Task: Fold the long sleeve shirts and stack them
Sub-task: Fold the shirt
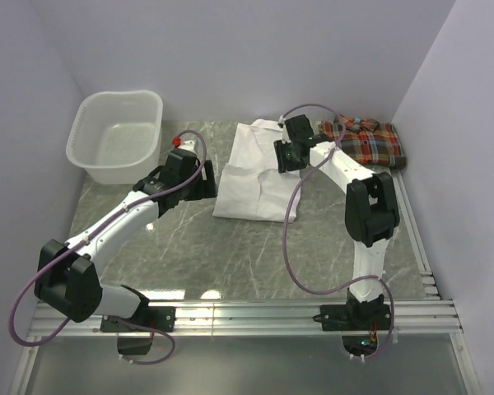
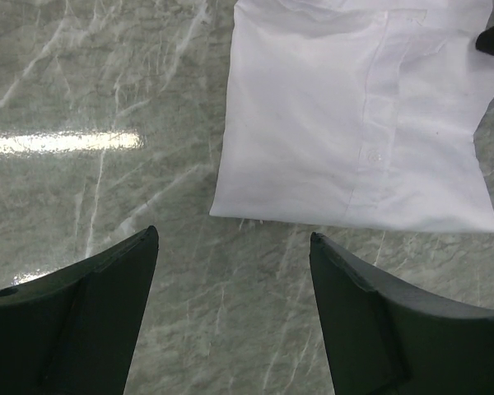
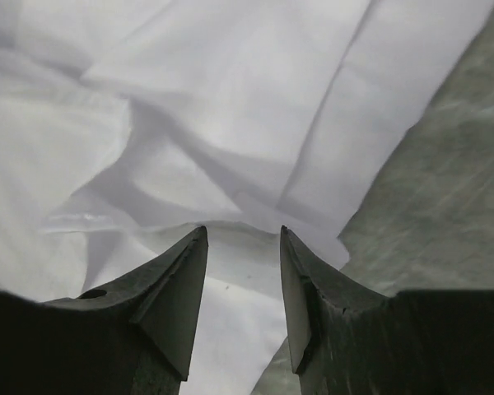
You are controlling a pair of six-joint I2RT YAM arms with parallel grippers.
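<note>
Your left fingers [image 2: 82, 321] hang wide open over the bench [image 1: 230, 255]; right fingers [image 3: 173, 288] move half-closed above the white shirt [image 1: 251, 177] mid-bench, can't tell if they've caught cloth. Grabbing one layer could undo the fold.

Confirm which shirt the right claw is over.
The white shirt, at centre, directly under the right claw; the plaid shirt lies folded at the far right corner, apart.
</note>
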